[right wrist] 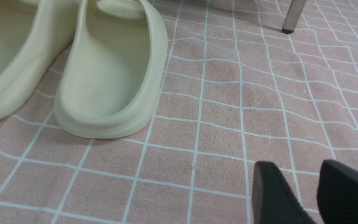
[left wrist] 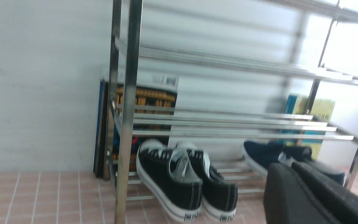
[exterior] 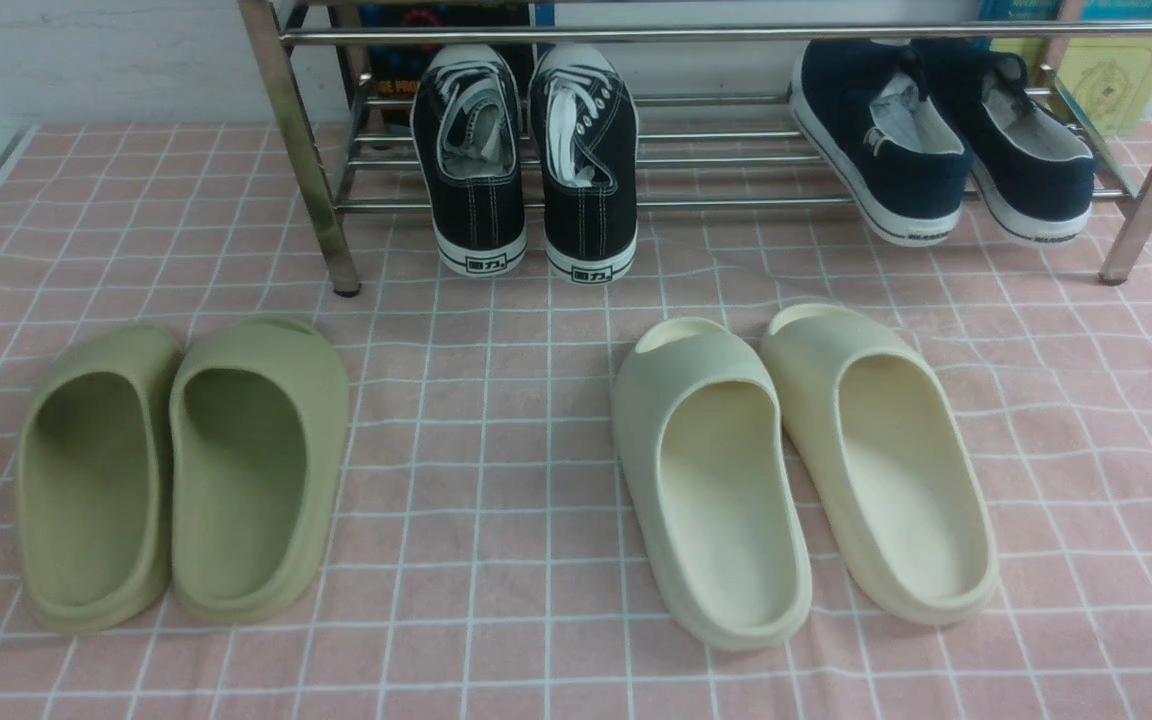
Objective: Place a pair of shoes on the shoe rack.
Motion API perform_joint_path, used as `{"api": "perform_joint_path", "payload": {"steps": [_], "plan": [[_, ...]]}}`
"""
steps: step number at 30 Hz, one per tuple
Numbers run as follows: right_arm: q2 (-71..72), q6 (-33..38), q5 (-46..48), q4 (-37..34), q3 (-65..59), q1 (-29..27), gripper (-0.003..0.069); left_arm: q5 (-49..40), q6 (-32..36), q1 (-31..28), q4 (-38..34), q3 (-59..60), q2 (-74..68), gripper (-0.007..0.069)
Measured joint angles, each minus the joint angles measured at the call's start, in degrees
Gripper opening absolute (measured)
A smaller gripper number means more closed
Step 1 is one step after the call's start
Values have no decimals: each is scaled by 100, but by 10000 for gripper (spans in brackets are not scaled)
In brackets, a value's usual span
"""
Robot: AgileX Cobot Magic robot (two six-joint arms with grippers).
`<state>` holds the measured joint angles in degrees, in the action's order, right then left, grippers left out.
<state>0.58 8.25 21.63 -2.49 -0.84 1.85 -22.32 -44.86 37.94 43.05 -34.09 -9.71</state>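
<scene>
The pink checked cloth (exterior: 496,450) covers the whole floor in front of me, right up to the pale wall (exterior: 86,60) at the back. The shoe rack (exterior: 306,150) stands on it against that wall, a wide frame of shiny posts and thin bars, with a few books (exterior: 1126,80) leaning behind it.

Two pairs of foam slides lie on the cloth in front of the rack. The olive slides (exterior: 236,470) are on my left and the cream slides (exterior: 716,480) on my right. Each pair lies side by side and touching, with the open heels toward me.

The navy shoes (exterior: 886,150) rest on the lowest tier at the right end. They are turned a little askew and their heels stick out past the front bar.

The black sneakers (exterior: 586,200) are on that same lowest tier, toward the left end and just beside the front post. They sit close together, toes pointing in toward the wall. Their heels hang out over the front bar and tilt down. My left wrist view is blurred, so I cannot tell whether the heels touch the cloth.

My left gripper (left wrist: 289,169) is clenched with nothing in it, its two black fingers pressed together. It is well apart from the sneakers, out in front of the navy shoes. My right gripper (right wrist: 298,169) is released, its fingers spread and empty. It hovers low over bare cloth near the outer cream slide.
</scene>
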Motion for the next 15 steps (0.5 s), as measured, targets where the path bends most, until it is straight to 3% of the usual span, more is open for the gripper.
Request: {"api": "perform_joint_path", "payload": {"steps": [6,10,11,12,13,15], "plan": [[0,0,0,0,0,0,238,-379,233,0,-270,-34,804,43],[0,0,0,0,0,0,238,-1096,1002,0,-1736,-36,1076,22],[0,0,0,0,0,0,238,-1125,1075,0,-1736,-36,1076,22],[0,0,0,0,0,0,238,-1342,1714,0,-2427,-36,1076,21],[0,0,0,0,0,0,239,-1402,1802,0,-2611,-36,1076,21],[0,0,0,5,0,0,238,-1741,3211,0,-3940,-36,1076,21]]}}
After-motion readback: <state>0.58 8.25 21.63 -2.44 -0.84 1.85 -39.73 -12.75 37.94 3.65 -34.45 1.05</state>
